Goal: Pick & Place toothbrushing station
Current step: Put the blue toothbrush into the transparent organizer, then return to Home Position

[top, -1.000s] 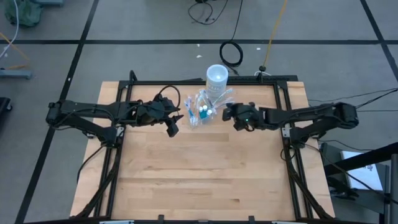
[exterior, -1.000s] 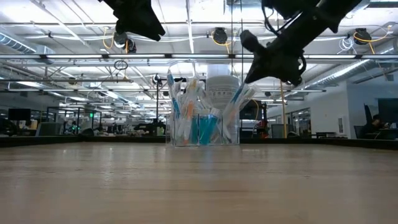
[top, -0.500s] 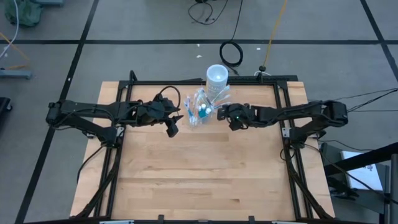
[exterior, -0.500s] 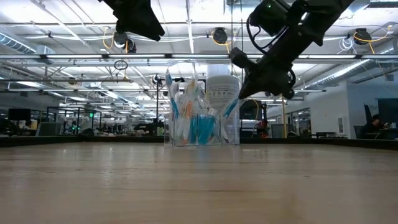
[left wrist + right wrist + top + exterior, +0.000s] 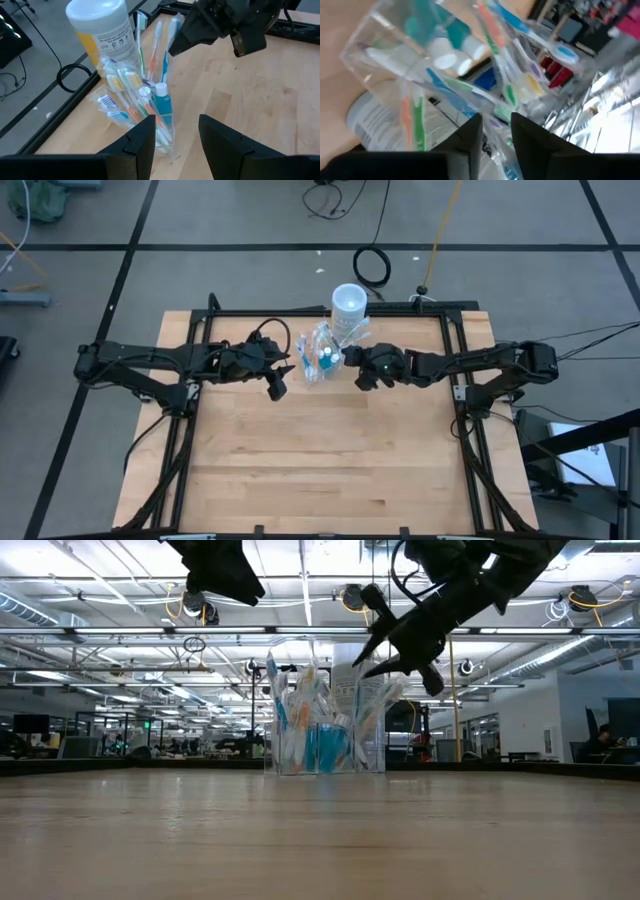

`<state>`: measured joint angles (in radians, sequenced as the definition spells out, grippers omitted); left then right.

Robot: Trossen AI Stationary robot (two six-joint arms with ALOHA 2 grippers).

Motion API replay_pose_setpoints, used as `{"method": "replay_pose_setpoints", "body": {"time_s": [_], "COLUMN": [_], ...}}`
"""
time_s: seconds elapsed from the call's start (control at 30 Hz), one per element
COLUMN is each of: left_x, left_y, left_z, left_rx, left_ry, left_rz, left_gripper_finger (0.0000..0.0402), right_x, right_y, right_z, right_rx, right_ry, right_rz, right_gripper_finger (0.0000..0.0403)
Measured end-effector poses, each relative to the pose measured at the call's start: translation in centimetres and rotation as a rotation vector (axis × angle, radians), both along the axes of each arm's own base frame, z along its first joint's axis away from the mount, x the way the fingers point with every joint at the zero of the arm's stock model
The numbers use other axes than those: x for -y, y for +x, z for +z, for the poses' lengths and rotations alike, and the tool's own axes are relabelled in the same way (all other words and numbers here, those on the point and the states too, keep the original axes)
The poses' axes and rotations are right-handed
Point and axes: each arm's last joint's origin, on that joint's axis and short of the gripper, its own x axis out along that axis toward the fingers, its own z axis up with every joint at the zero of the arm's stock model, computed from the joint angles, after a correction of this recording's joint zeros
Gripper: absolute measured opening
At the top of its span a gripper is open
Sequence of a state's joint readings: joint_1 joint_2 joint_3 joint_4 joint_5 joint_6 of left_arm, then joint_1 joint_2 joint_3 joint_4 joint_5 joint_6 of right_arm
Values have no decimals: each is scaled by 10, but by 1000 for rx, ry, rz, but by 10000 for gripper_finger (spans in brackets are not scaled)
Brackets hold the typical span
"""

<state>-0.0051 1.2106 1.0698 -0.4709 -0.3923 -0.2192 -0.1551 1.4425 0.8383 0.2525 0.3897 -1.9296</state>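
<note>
The toothbrushing station (image 5: 322, 358) (image 5: 325, 735) is a clear plastic holder full of toothbrushes and small teal bottles. It stands on its base at the table's far middle, just in front of the white canister (image 5: 348, 302). My right gripper (image 5: 353, 372) (image 5: 368, 635) is open at the station's upper right, rolled on its side, level with the brush heads. In the right wrist view the station (image 5: 435, 55) fills the picture just past the gripper (image 5: 496, 131). My left gripper (image 5: 277, 387) (image 5: 175, 137) hangs open, left of the station and above the table. My right gripper has its fingertips (image 5: 173, 49) right beside the brush heads that stick out of the station's top on its right side. I cannot tell whether they touch a brush or the station's wall.
The white canister (image 5: 97, 25) stands close behind the station, near the table's far edge. Black frame rails (image 5: 300, 311) run along the far and side edges. The wooden tabletop (image 5: 320, 460) lies bare in front of the station.
My right gripper has moved toward the table's left, up to the station, and sunk a little. It has rolled about its own axis, and its fingers, shut before, now stand apart. The station has stayed in place.
</note>
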Motion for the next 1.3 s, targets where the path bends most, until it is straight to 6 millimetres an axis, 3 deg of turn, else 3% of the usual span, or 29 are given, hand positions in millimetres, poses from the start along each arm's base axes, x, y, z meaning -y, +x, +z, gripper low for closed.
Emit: {"method": "replay_pose_setpoints", "body": {"time_s": [0.47, 0.73, 0.87, 1.17, 1.3], "left_x": [0, 0, 0, 1, 8], "left_y": [0, 0, 0, -1, -4], "left_z": [0, 0, 0, -1, 3], "left_rx": [-1, -1, -1, -17, -18], "left_ry": [-1, -2, -1, 12, 44], "left_rz": [0, 0, -1, -13, -70], "left_gripper_finger": [157, 157, 157, 157, 157], "right_x": [14, 29, 29, 3, -20], "right_y": [-2, -7, -7, -11, -20], "right_z": [2, -2, -4, 10, 30], "right_rx": [213, 321, 313, 410, 500], "right_ry": [282, 564, 609, 484, 493], "right_rz": [-187, -268, -257, -422, -405], "right_gripper_finger": [164, 165, 167, 159, 158]}}
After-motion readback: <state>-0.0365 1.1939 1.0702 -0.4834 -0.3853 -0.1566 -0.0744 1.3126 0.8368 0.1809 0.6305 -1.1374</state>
